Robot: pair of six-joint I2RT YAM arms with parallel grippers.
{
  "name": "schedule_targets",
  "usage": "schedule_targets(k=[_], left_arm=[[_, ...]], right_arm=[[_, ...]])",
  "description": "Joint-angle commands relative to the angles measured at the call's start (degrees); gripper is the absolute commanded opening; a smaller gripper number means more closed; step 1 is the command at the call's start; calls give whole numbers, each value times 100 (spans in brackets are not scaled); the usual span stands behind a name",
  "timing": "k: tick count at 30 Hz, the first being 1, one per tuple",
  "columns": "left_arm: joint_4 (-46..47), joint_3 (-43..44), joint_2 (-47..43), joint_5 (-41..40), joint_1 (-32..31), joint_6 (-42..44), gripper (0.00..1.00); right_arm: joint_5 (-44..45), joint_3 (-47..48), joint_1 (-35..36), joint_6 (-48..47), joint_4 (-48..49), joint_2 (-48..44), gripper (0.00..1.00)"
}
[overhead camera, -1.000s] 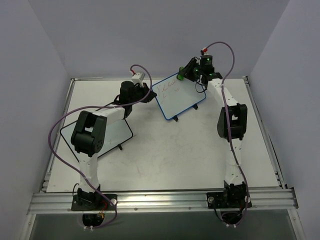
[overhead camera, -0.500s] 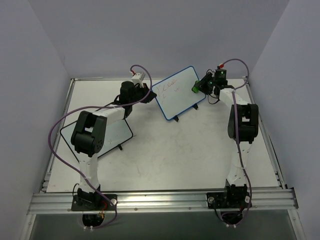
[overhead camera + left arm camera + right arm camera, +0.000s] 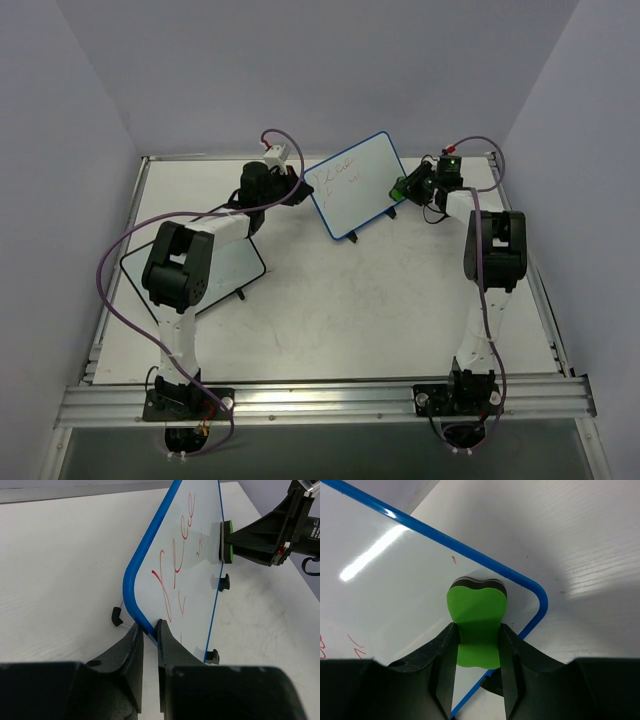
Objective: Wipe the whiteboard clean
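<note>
From above, at the far middle of the table (image 3: pixel 350 300), the whiteboard (image 3: pixel 355 185) with the blue frame stands tilted on its black feet (image 3: pixel 352 238). The left gripper (image 3: pixel 300 186) meets its left edge and the right gripper (image 3: pixel 402 186) its right edge. A green eraser (image 3: pixel 397 185) sits at the right gripper's tip, against that right edge. A black-framed whiteboard (image 3: pixel 238 272) lies in front of the left gripper and to its left, partly under that arm's elbow.

Through the left wrist camera, the two dark fingers are pinched together on the blue frame, just past its rounded near corner, one finger on each face. Ahead of the fingers the white surface carries red writing (image 3: pixel 175 570) in loops running up towards the far end. Further ahead and to the right, the eraser's pad presses flat on the board by its right frame, held by the other arm's black fingers.

Through the right wrist camera, the fingers are clamped on the eraser's green foam, one on each side. Its dark pad rests on the white surface just inside a rounded blue corner. Small red marks lie off to the left of the fingers.
</note>
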Motion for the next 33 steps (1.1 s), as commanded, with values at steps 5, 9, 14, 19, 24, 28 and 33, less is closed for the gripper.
schedule_targets(k=[5,9,14,19,24,28,33], left_arm=[[-484,-3,51,85,-142,573,2],[-493,14,69,85,-142,573,2],[-528,50,86,76,-142,590,2],[-546,50,77,76,-142,608,2],[-554,58,69,67,-142,625,2],[-554,50,86,67,-142,617,2],[-519,23,86,67,-142,608,2]], right_arm=[[-328,743,-142,21,-302,95,0],[-442,1254,-90,21,-574,341,0],[-477,1790,77,-6,-837,535,0],[-451,2265,350,-32,-979,711,0],[-328,2196,403,-172,-1058,694,0],[-389,1617,271,-111,-769,536,0],[-565,579,139,143,-110,263,0]])
